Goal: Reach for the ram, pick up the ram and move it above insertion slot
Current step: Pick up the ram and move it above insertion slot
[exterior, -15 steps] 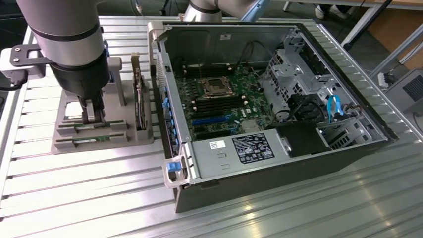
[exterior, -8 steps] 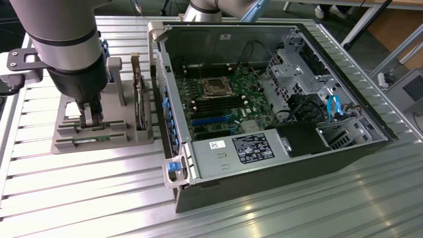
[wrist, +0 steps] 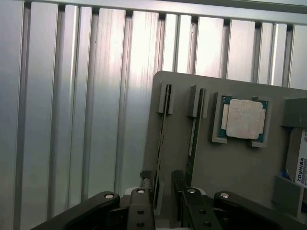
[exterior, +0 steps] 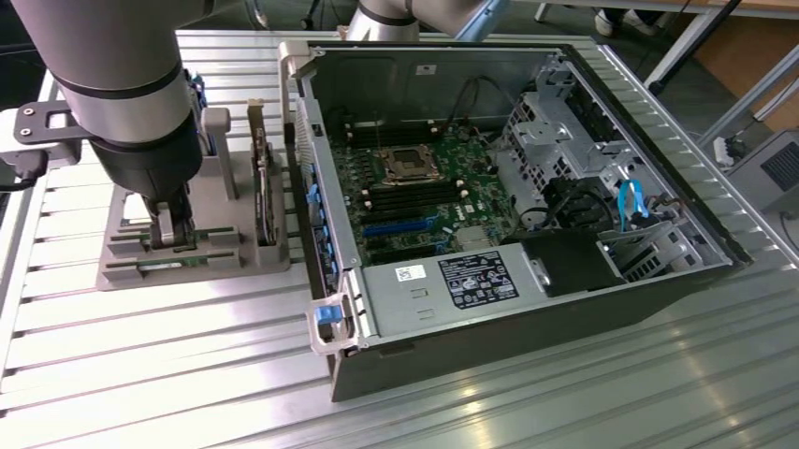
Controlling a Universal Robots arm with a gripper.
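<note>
**CLAW CLOSING IN ON MEMORY STICK IN ITS RACK**

I am hanging my claw point(wrist: 165, 199) partly open over the gray rack point(wrist: 225, 167), pinching nothing. The ram point(wrist: 161, 139) is standing on its edge in the rack's slot and running straight ahead of my fingers point(wrist: 143, 201), its near end lying in the gap between them. I cannot tell whether either finger is touching it. A second green strip point(wrist: 194, 134) is standing in the neighbouring slot, just beside my other finger. Farther off on that same side the square processor point(wrist: 244, 119) is sitting in its pocket, and the labelled hard drive point(wrist: 300, 163) is sitting beyond it.

In the exterior view my claw point(exterior: 168, 234) is pointing straight down into the rack, with the open computer case point(exterior: 425, 70) lying well apart from it toward that view's right.

As I judge it, the reach is nearly done, and doing it well is a matter of centring. The strip is sitting nearer one finger than the other, so I am wanting it midway, with my pads square to its flat faces. I am also wanting the far finger kept off the neighbouring strip, since the slots are standing close together.
</note>
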